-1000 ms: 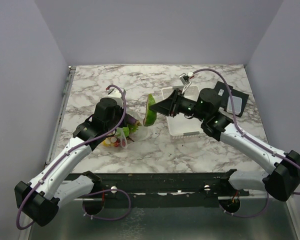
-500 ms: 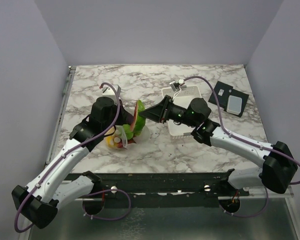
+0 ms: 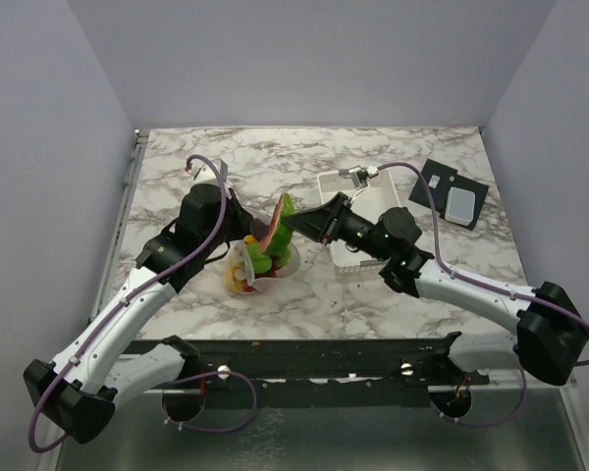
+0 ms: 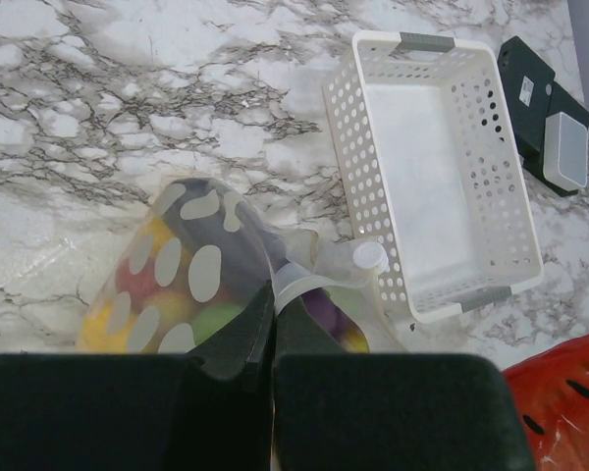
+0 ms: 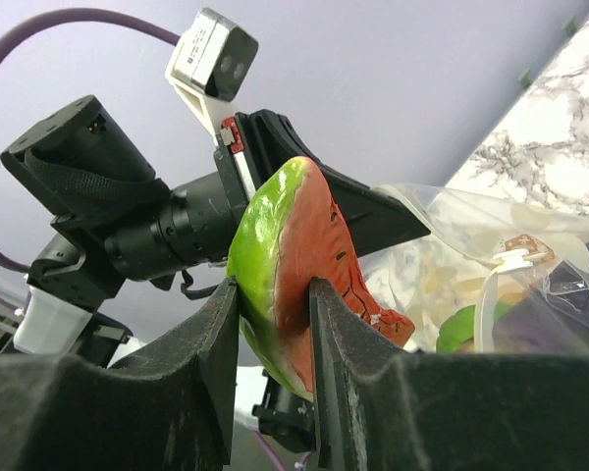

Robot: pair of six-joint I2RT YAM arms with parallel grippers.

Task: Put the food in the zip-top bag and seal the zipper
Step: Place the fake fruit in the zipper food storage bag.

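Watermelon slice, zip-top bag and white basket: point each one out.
watermelon slice (image 5: 301, 234), right wrist view, red flesh.
zip-top bag (image 4: 167, 267), left wrist view, spotted wall.
white basket (image 4: 358, 186), left wrist view, perforated left wall.

Over zip-top bag (image 3: 259, 269): watermelon slice (image 3: 278, 224) (other food (image 3: 241, 279) inside bag); basket (image 4: 432, 196) right of bag.

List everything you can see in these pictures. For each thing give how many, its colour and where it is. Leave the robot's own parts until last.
table: one, white and grey marble, under everything
basket: one, white, perforated, right of centre, nothing visible inside
black device: one, black with a pale grey panel, far right of the table
zip-top bag: one, clear with white ovals, left of the basket
food pieces: several, exact count unclear; yellow, red, green, purple; inside the bag
watermelon slice: one, green rind and red flesh, at the bag's mouth
left gripper: one, black, pinching the bag's edge
right gripper: one, black, clamped on the watermelon slice
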